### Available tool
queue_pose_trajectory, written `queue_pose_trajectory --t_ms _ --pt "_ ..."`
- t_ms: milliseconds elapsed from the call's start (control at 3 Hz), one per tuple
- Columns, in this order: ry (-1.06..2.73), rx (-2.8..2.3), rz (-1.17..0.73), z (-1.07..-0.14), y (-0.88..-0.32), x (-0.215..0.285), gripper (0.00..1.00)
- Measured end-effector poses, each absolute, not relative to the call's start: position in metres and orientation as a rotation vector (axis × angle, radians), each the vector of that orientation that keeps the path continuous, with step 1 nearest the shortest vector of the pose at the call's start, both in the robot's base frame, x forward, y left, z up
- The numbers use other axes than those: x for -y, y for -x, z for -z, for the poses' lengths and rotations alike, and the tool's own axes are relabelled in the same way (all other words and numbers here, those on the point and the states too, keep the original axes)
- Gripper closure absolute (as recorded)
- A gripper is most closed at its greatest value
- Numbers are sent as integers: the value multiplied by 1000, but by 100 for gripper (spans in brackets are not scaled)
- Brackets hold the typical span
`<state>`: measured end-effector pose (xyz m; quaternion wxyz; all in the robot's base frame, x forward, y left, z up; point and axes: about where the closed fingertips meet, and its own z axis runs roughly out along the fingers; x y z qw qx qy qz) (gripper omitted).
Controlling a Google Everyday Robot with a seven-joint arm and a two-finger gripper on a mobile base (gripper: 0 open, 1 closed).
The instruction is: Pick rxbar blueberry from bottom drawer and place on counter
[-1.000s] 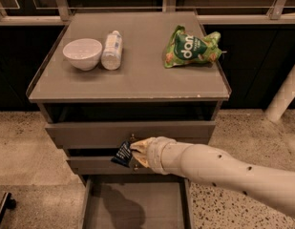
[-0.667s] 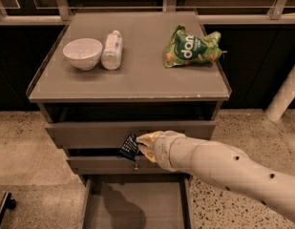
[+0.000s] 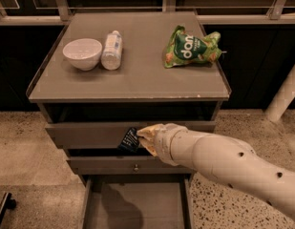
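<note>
End effector [image 3: 140,137] is clamped on the rxbar blueberry [image 3: 129,140]. The dark bar hangs in the air in front of the upper drawers [image 3: 85,135], above the pulled-out bottom drawer [image 3: 137,206]. The arm [image 3: 223,161] reaches in from the right. Up on the surface [image 3: 137,78]: 1 white bowl [image 3: 82,53], 1 bottle [image 3: 111,50] lying just beside it, and 1 green chip bag [image 3: 191,47] far right.

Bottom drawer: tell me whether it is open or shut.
Open: the bottom drawer is pulled out, floor showing. The hand holds the rxbar blueberry above it, before the top drawer.
</note>
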<state>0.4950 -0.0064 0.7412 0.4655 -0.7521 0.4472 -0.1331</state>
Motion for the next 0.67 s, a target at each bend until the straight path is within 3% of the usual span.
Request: queue_pose_trajectory --t_ms 667 --pt "1942 -888 561 -877 -518 1 100"
